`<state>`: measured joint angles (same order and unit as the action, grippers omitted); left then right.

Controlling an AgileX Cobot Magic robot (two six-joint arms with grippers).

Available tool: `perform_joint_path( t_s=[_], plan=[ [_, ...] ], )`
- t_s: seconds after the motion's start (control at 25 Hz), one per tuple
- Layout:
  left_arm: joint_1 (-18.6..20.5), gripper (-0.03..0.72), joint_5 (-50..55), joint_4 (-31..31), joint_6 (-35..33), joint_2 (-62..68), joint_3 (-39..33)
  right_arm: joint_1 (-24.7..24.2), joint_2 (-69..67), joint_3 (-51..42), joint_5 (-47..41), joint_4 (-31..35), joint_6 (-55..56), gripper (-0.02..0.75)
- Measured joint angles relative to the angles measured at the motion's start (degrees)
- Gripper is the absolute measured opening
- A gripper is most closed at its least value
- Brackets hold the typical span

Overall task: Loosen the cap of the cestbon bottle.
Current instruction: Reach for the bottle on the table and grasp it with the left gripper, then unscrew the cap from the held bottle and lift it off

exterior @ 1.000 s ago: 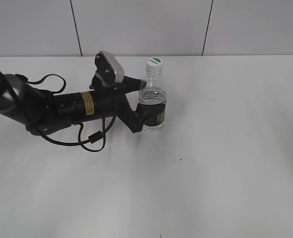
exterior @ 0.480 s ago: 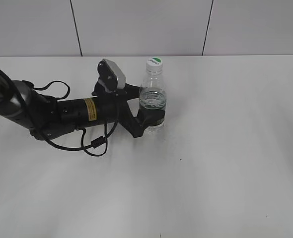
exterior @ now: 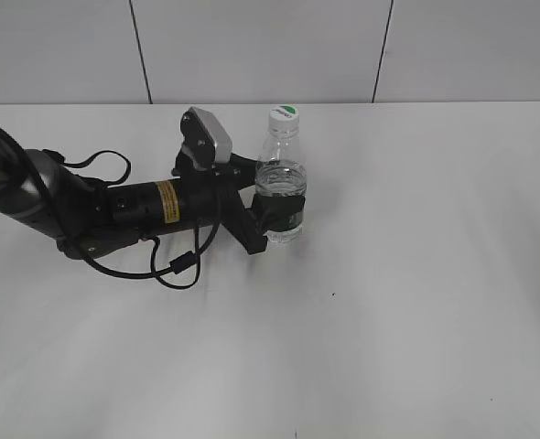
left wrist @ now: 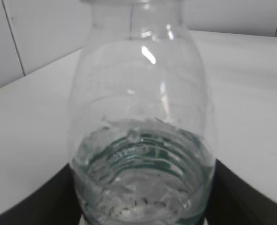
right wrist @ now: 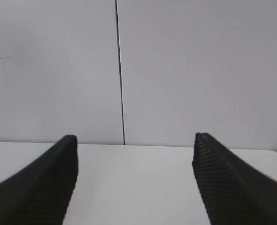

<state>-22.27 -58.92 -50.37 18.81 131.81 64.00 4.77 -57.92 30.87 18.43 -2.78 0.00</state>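
Observation:
The cestbon bottle [exterior: 281, 174] stands upright on the white table, clear with a green label band mostly hidden by the jaws. Its white cap [exterior: 285, 114] with a green mark sits on top. My left gripper [exterior: 275, 218] reaches in from the left and is shut on the bottle's lower body. In the left wrist view the bottle [left wrist: 141, 126] fills the frame between the black jaws [left wrist: 143, 206]; the cap is cut off at the top. My right gripper [right wrist: 134, 183] is open and empty over bare table and does not show in the exterior view.
The left arm [exterior: 114, 206] with its looping black cable [exterior: 174, 261] lies across the table's left side. A grey panelled wall [exterior: 343, 46] runs behind the table's far edge.
One second ago the left jaws sat around the bottle's label. Since then the left arm has settled slightly and the jaws have closed on the bottle. The bottle stays upright.

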Motion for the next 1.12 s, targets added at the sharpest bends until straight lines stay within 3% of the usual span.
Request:
perform_joint_path(
  t_s=[0.28, 0.76, 1.12],
  plan=[
    [0.0, 0.421, 0.0, -0.4, 0.0, 0.0, 0.0, 0.0, 0.0, 4.3, -4.4, -3.7, 0.0, 0.582],
    [0.0, 0.421, 0.0, -0.5, 0.0, 0.0, 0.0, 0.0, -7.0, 24.0, -42.0, -3.1, -0.5, 0.582],
    [0.0, 0.420, 0.0, -0.7, 0.0, 0.0, 0.1, 0.0, -18.3, 39.6, -71.1, 5.4, -4.9, 0.582]
  ],
)
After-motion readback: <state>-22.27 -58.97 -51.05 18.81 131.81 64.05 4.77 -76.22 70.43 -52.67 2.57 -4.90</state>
